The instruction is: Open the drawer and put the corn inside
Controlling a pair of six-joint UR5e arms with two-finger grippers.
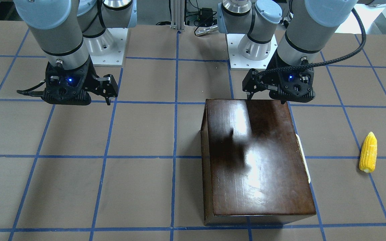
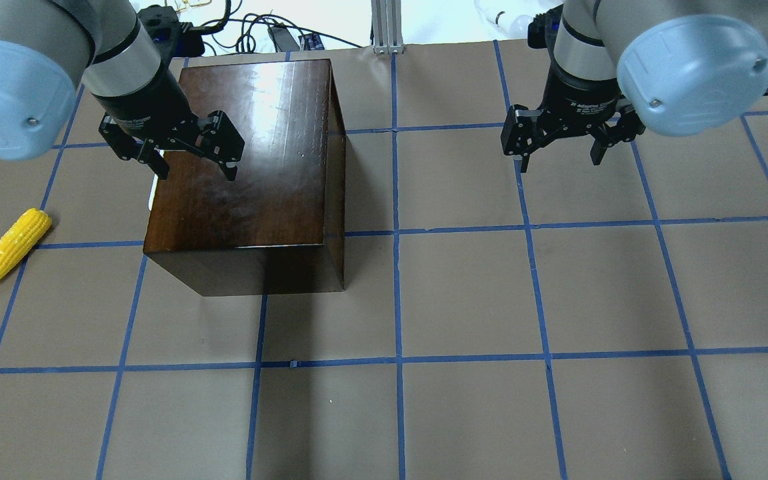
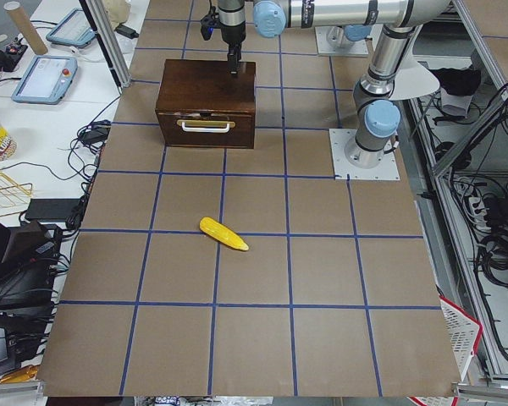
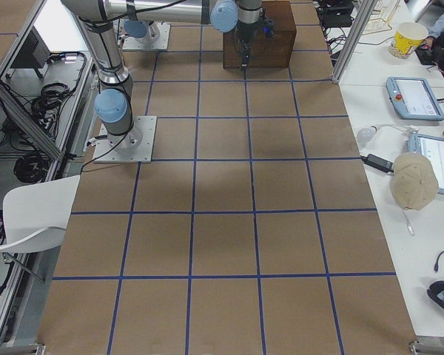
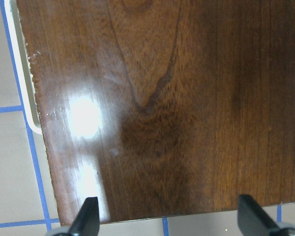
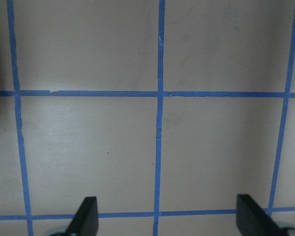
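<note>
1. The corn (image 2: 11, 250) lies flat on the desk (image 2: 464, 300) at the far left. It is well apart from everything else, and its tapered tip points toward the near left.
2. To its right stands the glossy dark-brown box (image 2: 251, 180), resting on the desk.
3. The drawer (image 3: 206, 129) sits in the box's left face, the side turned toward the corn. It is closed, with its dark front panel flush with the box. Its whitish handle (image 3: 206, 125) sticks out to the left and shows from above only as a pale sliver past the box's edge.
4. The left hand (image 2: 196, 172) hangs above the box top, close to the near edge, about midway across. It is released, fingers spread wide and holding nothing. In its wrist view the two fingertips (image 5: 87, 219) frame the wooden top, with the handle showing past the box's edge.
5. The right hand (image 2: 561, 161) hangs well to the right of the box, over the desk. It is also released, fingers apart, grasping nothing. Its wrist view shows blue tape lines (image 6: 160, 93) on brown desk.
</note>
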